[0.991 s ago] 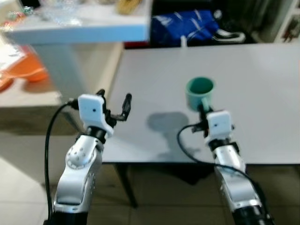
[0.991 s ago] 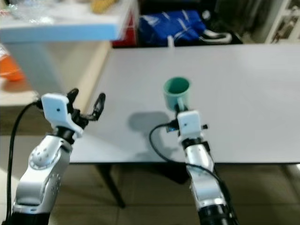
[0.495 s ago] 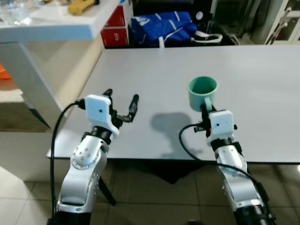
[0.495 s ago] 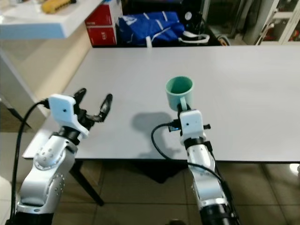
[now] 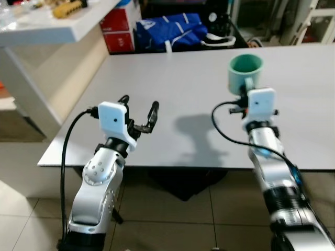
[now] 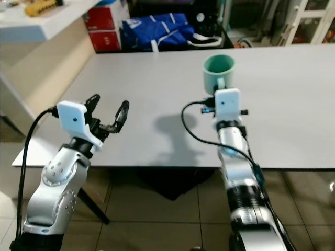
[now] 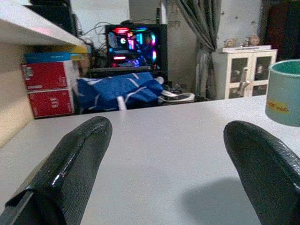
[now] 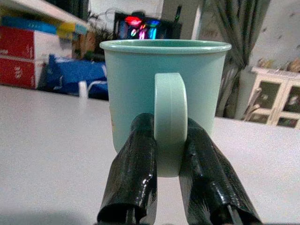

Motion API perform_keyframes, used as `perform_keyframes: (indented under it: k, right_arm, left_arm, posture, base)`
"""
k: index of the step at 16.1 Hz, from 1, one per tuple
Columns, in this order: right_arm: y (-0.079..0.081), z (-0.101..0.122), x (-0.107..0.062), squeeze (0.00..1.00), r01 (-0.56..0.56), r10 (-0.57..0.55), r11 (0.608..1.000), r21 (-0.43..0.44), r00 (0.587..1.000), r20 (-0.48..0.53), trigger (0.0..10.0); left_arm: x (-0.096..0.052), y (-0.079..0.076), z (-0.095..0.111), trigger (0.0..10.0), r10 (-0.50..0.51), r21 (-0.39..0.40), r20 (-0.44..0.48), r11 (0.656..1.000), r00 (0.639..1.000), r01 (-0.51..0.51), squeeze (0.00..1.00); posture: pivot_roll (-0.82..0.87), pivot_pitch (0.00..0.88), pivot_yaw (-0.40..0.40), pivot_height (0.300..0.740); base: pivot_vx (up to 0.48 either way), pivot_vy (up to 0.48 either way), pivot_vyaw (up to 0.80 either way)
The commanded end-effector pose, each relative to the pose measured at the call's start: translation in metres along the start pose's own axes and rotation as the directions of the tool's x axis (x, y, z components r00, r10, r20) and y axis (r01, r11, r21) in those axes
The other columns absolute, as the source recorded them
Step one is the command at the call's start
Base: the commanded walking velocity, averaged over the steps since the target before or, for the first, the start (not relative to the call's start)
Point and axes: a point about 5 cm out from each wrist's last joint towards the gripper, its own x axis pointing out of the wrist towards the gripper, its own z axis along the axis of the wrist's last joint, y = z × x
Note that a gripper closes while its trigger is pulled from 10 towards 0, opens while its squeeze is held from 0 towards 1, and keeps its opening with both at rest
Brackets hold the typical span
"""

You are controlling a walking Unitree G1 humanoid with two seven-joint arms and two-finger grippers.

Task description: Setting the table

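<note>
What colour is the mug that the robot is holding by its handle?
Pale teal green. The mug shows best in the right wrist view, its handle pinched by the right tool.

Upright teal mug, held above table.

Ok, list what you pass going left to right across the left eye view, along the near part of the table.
Table's left edge → left tool, fingers apart over the table → shadow on the tabletop → right tool, fingers closed on the handle of the green mug.
</note>
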Motion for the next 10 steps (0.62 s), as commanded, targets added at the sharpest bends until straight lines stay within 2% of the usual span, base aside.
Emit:
perform_keyframes:
  k: [1,3,7,10]
  right_arm:
    - [-0.001,0.001,0.008,0.0,0.016,-0.016,1.0,0.017,1.0,-0.006,10.0]
    - [0.001,-0.002,0.014,0.0,0.0,0.0,1.0,0.008,1.0,-0.03,10.0]
    - [0.02,-0.018,0.021,0.0,-0.07,0.079,0.995,0.071,0.986,-0.144,10.0]
    - [0.02,-0.026,0.022,0.0,-0.063,0.074,0.996,0.063,0.977,-0.202,10.0]
  left_arm:
    - [0.0,0.006,0.0,10.0,0.017,0.021,-0.007,1.0,1.0,-0.017,0.0]
    - [-0.002,0.007,0.001,10.0,0.017,0.026,-0.007,1.0,1.0,-0.017,0.0]
    - [-0.007,0.006,0.003,10.0,0.027,0.028,-0.01,0.999,1.0,-0.026,0.0]
    - [-0.015,0.007,0.003,10.0,0.041,0.029,-0.026,0.999,0.999,-0.04,0.0]
  posture:
    - [-0.13,0.0,0.095,0.74]
    - [-0.11,0.0,0.09,0.74]
    - [-0.08,0.0,0.077,0.74]
    - [-0.05,0.011,0.064,0.74]
  base:
    - [0.0,0.0,0.0]
    - [0.0,0.0,0.0]
    - [0.0,0.0,0.0]
    - [0.0,0.0,0.0]
